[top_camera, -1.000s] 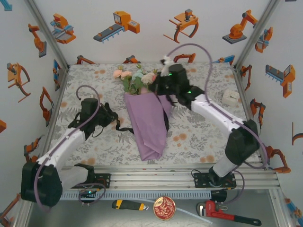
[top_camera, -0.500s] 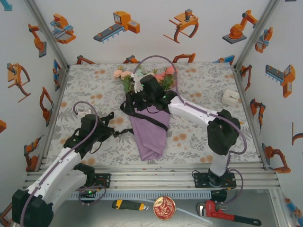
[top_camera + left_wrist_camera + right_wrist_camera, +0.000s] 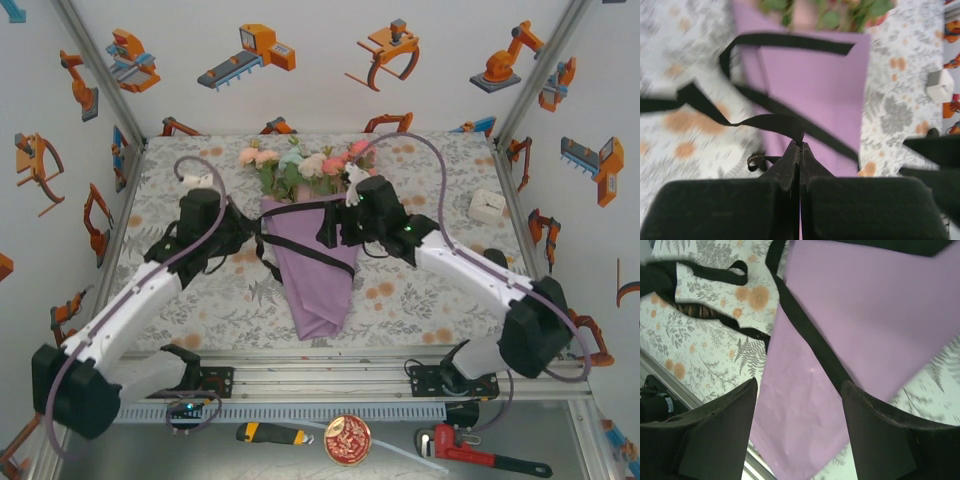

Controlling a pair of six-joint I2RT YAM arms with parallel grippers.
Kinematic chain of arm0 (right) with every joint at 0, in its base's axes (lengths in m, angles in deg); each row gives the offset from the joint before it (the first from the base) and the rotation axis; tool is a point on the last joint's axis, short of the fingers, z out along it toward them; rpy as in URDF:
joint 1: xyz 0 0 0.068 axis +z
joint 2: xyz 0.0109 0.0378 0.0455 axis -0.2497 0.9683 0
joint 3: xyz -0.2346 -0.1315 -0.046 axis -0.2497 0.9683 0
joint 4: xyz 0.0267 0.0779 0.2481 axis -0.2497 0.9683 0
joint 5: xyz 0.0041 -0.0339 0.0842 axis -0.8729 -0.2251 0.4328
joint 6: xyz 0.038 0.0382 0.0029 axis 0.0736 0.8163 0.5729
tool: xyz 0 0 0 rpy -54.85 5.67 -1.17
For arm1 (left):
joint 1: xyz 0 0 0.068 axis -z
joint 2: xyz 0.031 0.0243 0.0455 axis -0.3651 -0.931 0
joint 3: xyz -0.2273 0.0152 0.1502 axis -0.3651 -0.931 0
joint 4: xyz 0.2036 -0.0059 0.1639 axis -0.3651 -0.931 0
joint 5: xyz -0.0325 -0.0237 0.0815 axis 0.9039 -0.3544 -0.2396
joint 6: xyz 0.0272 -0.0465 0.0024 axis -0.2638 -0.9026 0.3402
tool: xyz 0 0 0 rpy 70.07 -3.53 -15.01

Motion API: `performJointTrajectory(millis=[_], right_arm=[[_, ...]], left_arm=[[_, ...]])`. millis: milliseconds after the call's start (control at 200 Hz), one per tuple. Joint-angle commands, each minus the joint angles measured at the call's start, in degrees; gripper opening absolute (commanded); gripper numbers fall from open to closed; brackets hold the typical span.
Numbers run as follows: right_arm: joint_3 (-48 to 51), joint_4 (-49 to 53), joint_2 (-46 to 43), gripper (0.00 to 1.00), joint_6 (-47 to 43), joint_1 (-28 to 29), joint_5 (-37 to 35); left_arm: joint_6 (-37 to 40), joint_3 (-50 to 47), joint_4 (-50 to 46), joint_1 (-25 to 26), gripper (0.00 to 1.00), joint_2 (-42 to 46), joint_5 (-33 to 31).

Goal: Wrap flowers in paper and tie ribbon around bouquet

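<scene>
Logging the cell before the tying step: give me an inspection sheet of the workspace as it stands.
Surface: floral tablecloth, lying flat.
Job's things: bouquet lies on it, flowers toward the far wall, paper wrapped into a cone; ribbon crosses the cone, no knot seen.
Clutter: white box at right; cutter, round tin and red wrench below the front rail.
End effectors: left end effector shut on ribbon; right end effector open over the paper, holding nothing.
Cables: purple-grey cables loop above both arms.
Surroundings: white walls with orange robot pictures.
</scene>
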Motion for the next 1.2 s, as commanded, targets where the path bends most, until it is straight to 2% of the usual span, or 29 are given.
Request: performJointTrajectory(millis=[0, 65, 140, 195, 295, 406, 486, 561, 636, 731, 911, 1076, 1196], right_arm=[[5.8, -0.9, -7.5, 0.63, 4.0, -1.9, -5.7], [9.5, -1.1, -11.9, 0.63, 5.3, -2.9, -7.0], [13.3, -1.2, -16.3, 0.63, 5.9, -4.0, -8.3], [15.3, -0.9, -19.1, 0.63, 6.1, -4.7, -8.9], [17.9, -0.1, -23.0, 0.63, 6.1, -6.4, -9.7], [18.7, 0.6, -25.2, 0.68, 5.6, -8.0, -10.1], [17.7, 0.0, -24.3, 0.70, 2.0, -8.1, -8.5], [14.7, 0.3, -20.5, 0.69, -2.4, -8.1, -5.5], [9.5, 2.6, -15.0, 0.68, -7.4, -7.6, -2.2], [1.7, 6.7, -7.1, 0.68, -16.2, -4.4, -1.9], [-14.4, 15.6, 9.1, 0.69, -34.0, 3.7, -2.2], [-29.2, 22.5, 24.4, 0.69, -39.2, 6.1, 3.4], [-37.2, 25.6, 33.8, 0.68, -41.3, 6.5, 3.8]], left_arm=[[6.5, 8.2, 5.5, 4.3, 0.03, -8.8, 3.8], [7.2, 12.0, 7.8, 8.6, 0.12, -15.0, 4.1], [7.6, 15.5, 9.7, 13.3, 0.33, -21.5, 4.8], [8.6, 18.2, 10.5, 16.5, 0.43, -25.5, 4.9], [12.1, 22.1, 9.3, 20.4, 0.52, -29.0, 3.1], [15.5, 21.7, 8.3, 20.8, 0.58, -25.6, -1.4], [17.3, 18.7, 8.0, 19.8, 0.60, -19.6, -5.0], [16.0, 14.7, 7.0, 17.5, 0.60, -12.8, -8.9], [11.5, 10.2, 2.6, 14.0, 0.60, -5.5, -12.6], [4.6, 4.1, -7.3, 8.8, 0.60, 3.8, -17.8], [-2.9, -8.9, -19.3, -1.1, 0.60, 21.0, -13.5], [-5.9, -15.9, -26.0, -5.0, 0.62, 34.0, -11.3], [-6.6, -17.8, -27.2, -5.9, 0.63, 38.3, -10.8]])
